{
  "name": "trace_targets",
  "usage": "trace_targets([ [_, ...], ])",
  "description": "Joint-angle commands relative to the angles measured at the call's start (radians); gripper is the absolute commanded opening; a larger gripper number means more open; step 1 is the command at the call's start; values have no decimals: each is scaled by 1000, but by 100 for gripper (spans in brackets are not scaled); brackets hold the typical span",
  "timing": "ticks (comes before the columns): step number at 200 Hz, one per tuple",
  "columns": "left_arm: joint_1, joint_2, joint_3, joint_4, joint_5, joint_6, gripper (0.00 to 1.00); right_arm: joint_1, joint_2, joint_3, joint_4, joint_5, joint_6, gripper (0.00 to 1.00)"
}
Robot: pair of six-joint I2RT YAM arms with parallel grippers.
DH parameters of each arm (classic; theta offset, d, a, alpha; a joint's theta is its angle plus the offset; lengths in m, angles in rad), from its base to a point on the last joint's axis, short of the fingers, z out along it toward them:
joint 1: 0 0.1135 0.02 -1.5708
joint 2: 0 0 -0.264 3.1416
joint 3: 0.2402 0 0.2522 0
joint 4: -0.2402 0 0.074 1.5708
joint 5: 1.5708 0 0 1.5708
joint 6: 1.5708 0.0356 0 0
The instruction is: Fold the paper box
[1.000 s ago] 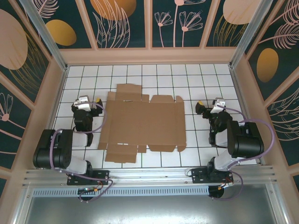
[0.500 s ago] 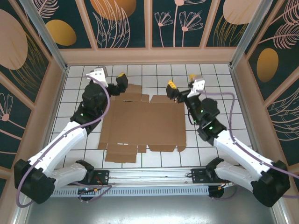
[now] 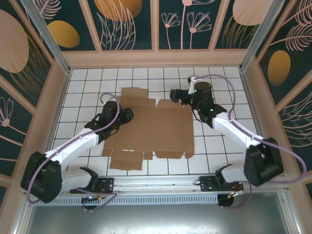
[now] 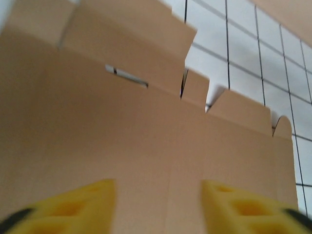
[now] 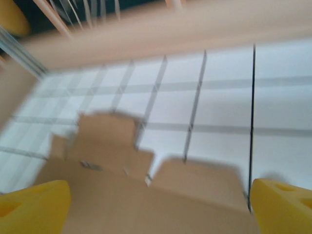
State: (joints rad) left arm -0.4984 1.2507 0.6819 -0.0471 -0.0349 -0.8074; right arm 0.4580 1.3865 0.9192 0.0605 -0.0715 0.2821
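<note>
The left gripper (image 3: 127, 115) sits low over the left part of the paper box (image 3: 151, 129), a flat, unprinted brown corrugated cardboard sheet die-cut with flaps and tabs. The sheet lies unfolded in the middle of the white gridded table (image 3: 146, 78). The gripper's yellow pads (image 4: 73, 207) stand partly spread, pinching nothing. The right gripper (image 3: 174, 94) is at the sheet's far right corner, its jaws spread wide and empty too. To fold well, each should probably catch a flap by its free edge and lift along the crease while the main panel stays flat, so the sheet doesn't slide.
</note>
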Motion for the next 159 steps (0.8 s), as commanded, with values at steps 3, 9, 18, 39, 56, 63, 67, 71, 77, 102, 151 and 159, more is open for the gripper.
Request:
trace_targets([
  [3, -2, 85, -35, 98, 144, -64, 14, 34, 113, 59, -111, -1, -27, 61],
  [9, -6, 109, -41, 111, 161, -65, 4, 49, 157, 75, -122, 23, -47, 52],
  [18, -12, 141, -41, 119, 171, -68, 0, 63, 217, 98, -133, 37, -66, 41],
  [39, -21, 209, -27, 129, 185, -56, 0, 64, 323, 127, -123, 3, -67, 12],
  [56, -22, 273, 7, 113, 190, -52, 0, 64, 387, 143, -102, -27, -60, 0],
  [63, -22, 302, 25, 97, 188, -52, 0, 64, 416, 157, -103, -31, -62, 0],
  [67, -22, 318, 36, 88, 185, -53, 0, 62, 435, 168, -109, -33, -63, 0],
  [71, -23, 334, 47, 82, 182, -50, 0, 62, 452, 180, -116, -33, -63, 0],
  [77, -24, 354, 59, 79, 182, -47, 0, 61, 479, 196, -130, -31, -63, 0],
  [102, -22, 427, 118, 41, 155, -47, 0, 44, 565, 236, -156, 5, -59, 0],
  [151, -14, 586, 251, -21, 99, -42, 0, -18, 613, 218, -179, 82, -33, 0],
  [159, -11, 617, 283, -34, 97, -40, 0, -18, 612, 212, -185, 109, -35, 0],
])
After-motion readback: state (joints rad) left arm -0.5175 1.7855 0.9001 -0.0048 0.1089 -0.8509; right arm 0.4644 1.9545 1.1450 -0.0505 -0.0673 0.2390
